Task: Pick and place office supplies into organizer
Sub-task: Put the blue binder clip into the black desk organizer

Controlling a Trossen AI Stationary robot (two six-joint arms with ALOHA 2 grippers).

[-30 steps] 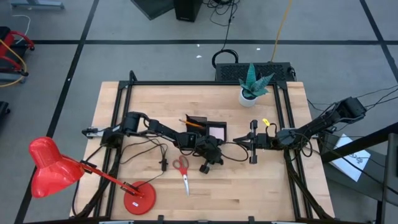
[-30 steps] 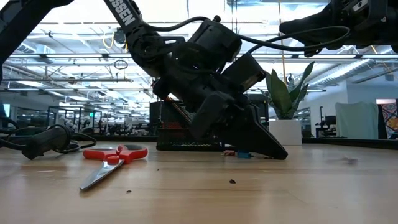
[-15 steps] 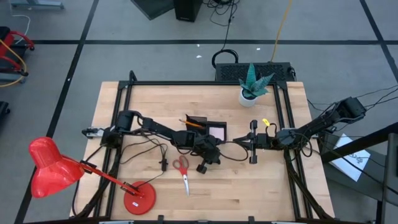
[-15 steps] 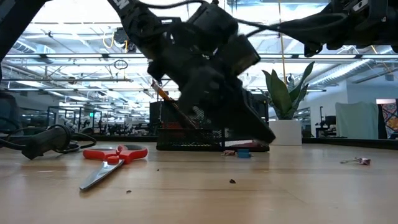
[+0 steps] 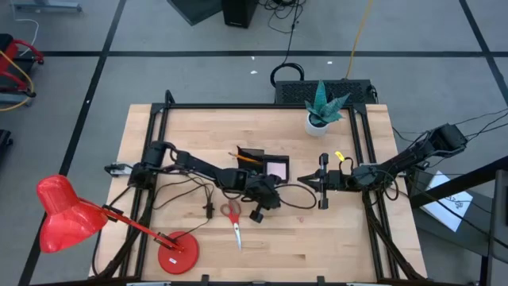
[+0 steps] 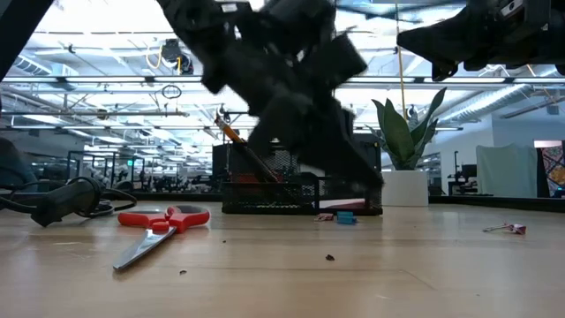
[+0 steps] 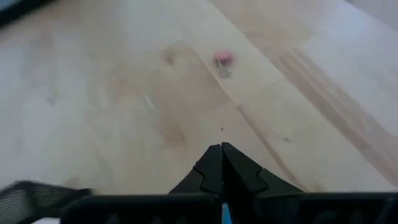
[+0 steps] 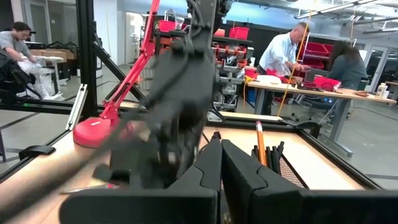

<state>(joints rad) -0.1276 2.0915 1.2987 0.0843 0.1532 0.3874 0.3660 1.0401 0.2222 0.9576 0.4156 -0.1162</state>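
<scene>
My left gripper hangs shut just above the table, in front of the black organizer, its fingers slanting down toward the table's right. An orange pencil stands in the organizer and a pink sticky pad lies in it. On the table in front of the organizer lies a blue clip. Farther right lies a pink clip. The red-handled scissors lie flat on the near side, and a yellow tag is on my right arm's cable. My right gripper waits shut, raised and level. My left gripper's fingertips meet with nothing between them. Farther back between the fingers a thin blue sliver shows. I cannot tell whether that is a held clip.
A red desk lamp stands on its base at the near left. A white plant pot is at the far right, and black cables lie left of the scissors. People are at benches behind the table.
My left gripper has risen from the table beside the blue clip and drawn a little toward the table's left, its fingertips staying together. The blue clip has stayed on the table. The pink clip has come into sight in the low view.
</scene>
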